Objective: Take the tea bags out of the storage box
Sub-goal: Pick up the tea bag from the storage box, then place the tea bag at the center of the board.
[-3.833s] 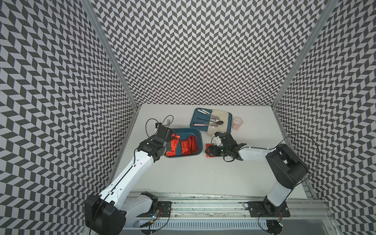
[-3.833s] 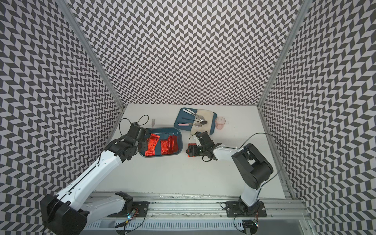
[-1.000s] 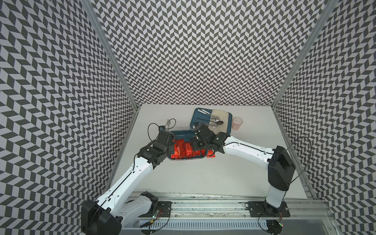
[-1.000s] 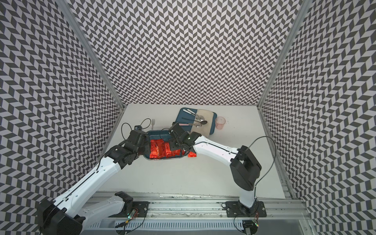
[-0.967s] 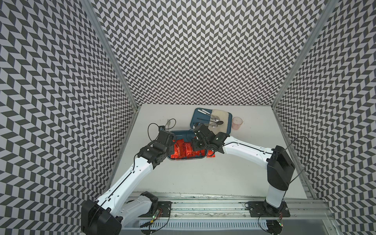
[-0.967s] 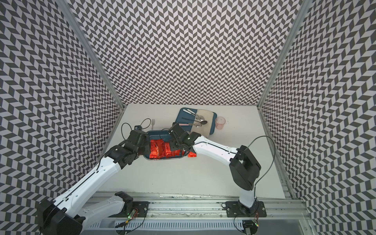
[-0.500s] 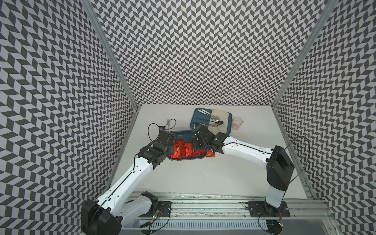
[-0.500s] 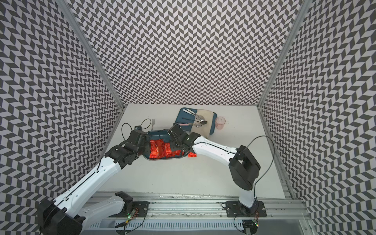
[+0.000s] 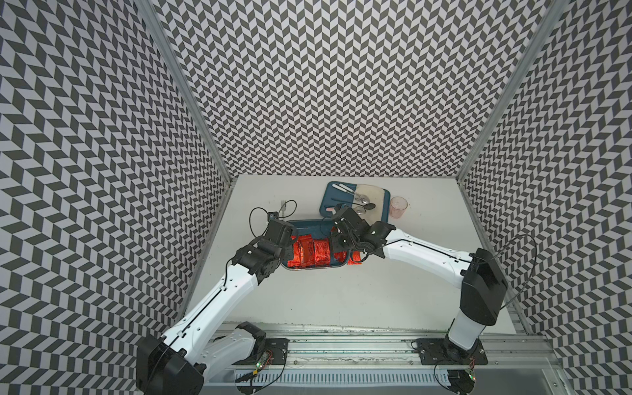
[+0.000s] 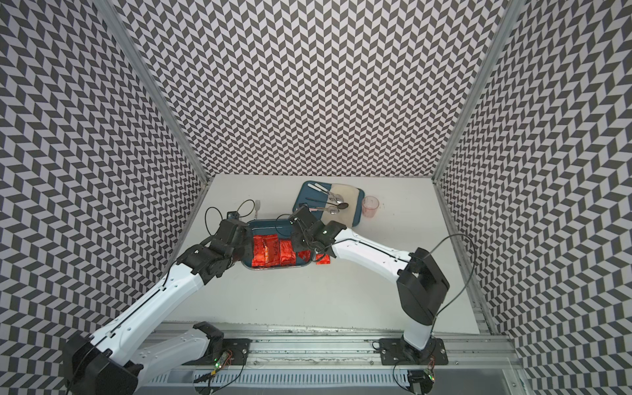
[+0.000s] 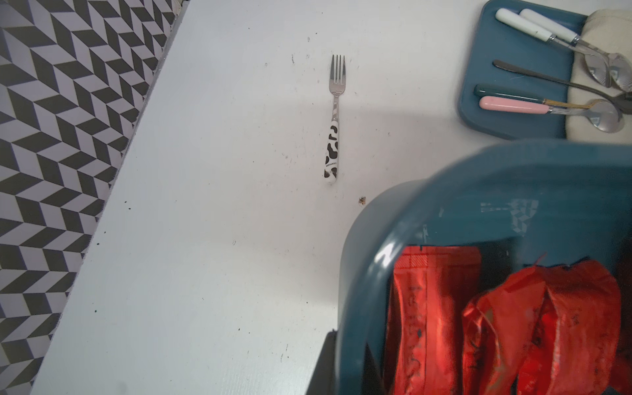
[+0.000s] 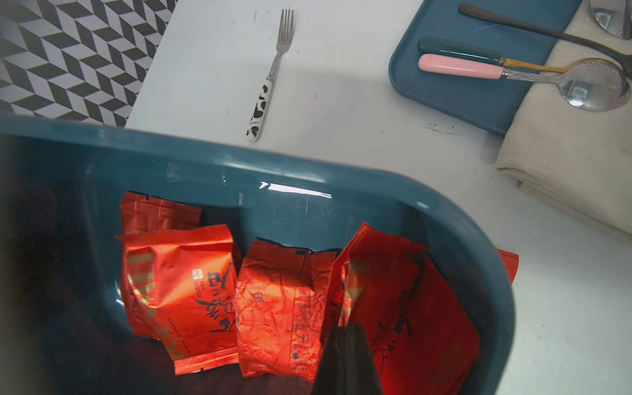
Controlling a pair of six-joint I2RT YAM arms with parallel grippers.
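Observation:
The dark-teal storage box [image 9: 307, 225] stands mid-table, also seen in the other top view [image 10: 270, 224]. Several red foil tea bags [image 12: 273, 301] lie inside it. My left gripper [image 11: 352, 371] is shut on the box's left rim [image 11: 355, 273], one finger outside and one inside. My right gripper [image 12: 346, 333] reaches down into the box's right end and is shut on the raised fold of the rightmost tea bag [image 12: 393, 280]. One more tea bag [image 9: 355, 265] lies flat on the table just right of the box. In both top views the fingertips are hidden under the wrists.
A fork with a cow-patterned handle [image 11: 333, 136] lies behind the box's left end. A flat teal tray [image 9: 330, 201] with spoons and a beige cloth sits behind the box, close to my right wrist. A pink cup [image 9: 398, 207] stands right of the tray.
My right gripper has closed on a tea bag at the right end of the box. The left arm and the box have shifted a little to the right and towards me.

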